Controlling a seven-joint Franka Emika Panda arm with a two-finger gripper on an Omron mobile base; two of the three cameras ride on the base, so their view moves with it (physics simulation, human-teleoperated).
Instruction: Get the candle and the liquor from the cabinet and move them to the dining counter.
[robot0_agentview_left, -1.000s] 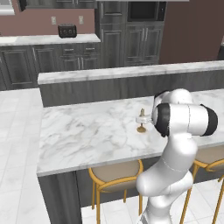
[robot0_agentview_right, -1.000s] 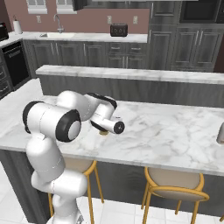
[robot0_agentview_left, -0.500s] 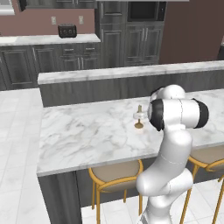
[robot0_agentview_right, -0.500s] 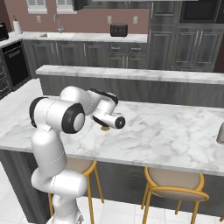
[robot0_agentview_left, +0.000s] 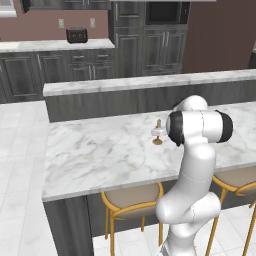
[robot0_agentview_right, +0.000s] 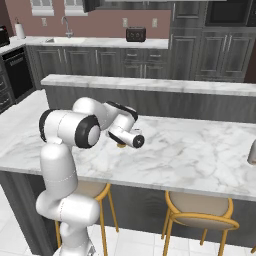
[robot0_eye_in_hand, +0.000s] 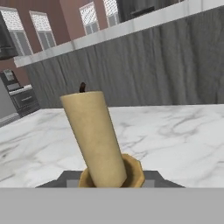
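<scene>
Candle (robot0_agentview_left: 158, 131) upright on marble tabletop (robot0_agentview_left: 100, 155) of dining counter, round golden foot down on the stone, roughly mid-depth, nearer the raised back ledge (robot0_agentview_left: 125, 84) than the front edge. In hand view, pale yellow stick (robot0_eye_in_hand: 94, 138) seen close up, dark wick on top, leaning a bit left in that tilted view, seated in brass cup (robot0_eye_in_hand: 131, 173). End effector (robot0_agentview_left: 158, 133) wrapped around candle just under the stick, at the holder stem; jaws narrowed onto it, holding candle. In right base view, foot of candle (robot0_agentview_right: 121, 146) peeks out as a gold spot below the wrist, touching or just at the tabletop, cannot tell which. Arm bent over front edge of counter from the stool side, elbow high, wrist reaching forward and low. Gold-legged stools (robot0_agentview_left: 131, 202) tucked under front overhang, one left of the robot body, another to its right. Behind the ledge, dark grey cabinets (robot0_agentview_left: 145, 47) along far wall, black toaster (robot0_agentview_left: 76, 35) on rear worktop, sink faucet (robot0_agentview_right: 65, 25) at far left in right base view
</scene>
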